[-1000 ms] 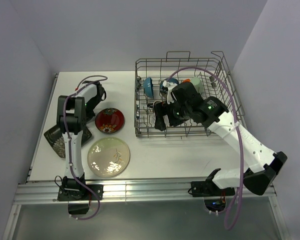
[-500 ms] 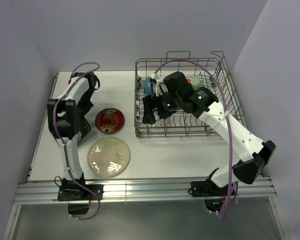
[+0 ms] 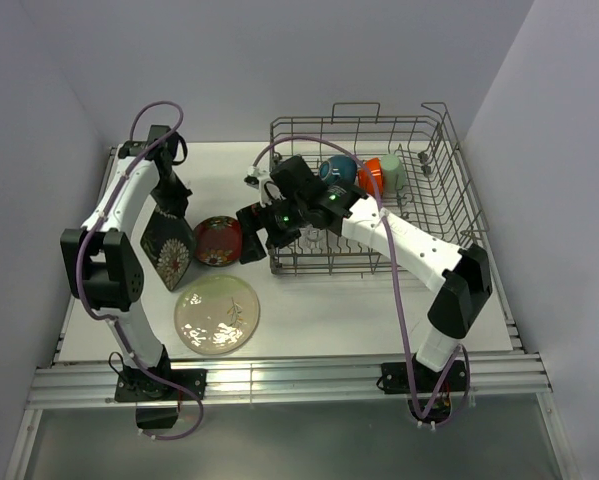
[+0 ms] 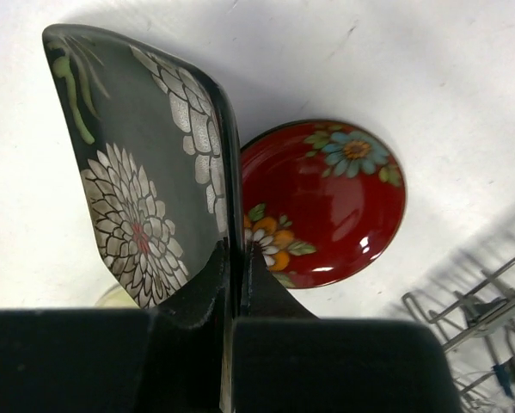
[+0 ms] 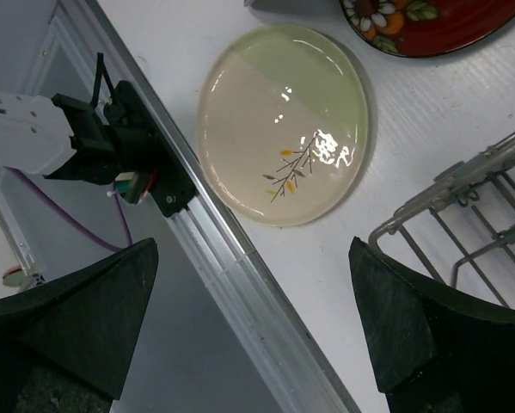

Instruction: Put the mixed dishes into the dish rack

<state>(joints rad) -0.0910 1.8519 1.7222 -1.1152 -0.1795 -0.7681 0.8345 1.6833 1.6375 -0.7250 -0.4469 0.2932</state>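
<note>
My left gripper is shut on the edge of a black square plate with white flowers. It holds the plate tilted on edge above the table, and in the top view the plate hangs at the left. A red saucer lies just to its right, and a cream round plate lies nearer the front. My right gripper hovers open and empty between the saucer and the dish rack. Its wrist view shows the cream plate and the saucer's edge.
Inside the rack stand a blue-inside bowl, an orange bowl and a pale green cup. The rack's near left corner is close to my right fingers. The table's aluminium front rail runs below.
My left gripper closed on the black plate and lifted it off the table, swinging toward the back. The right arm came out of the rack and moved left toward the red saucer.
</note>
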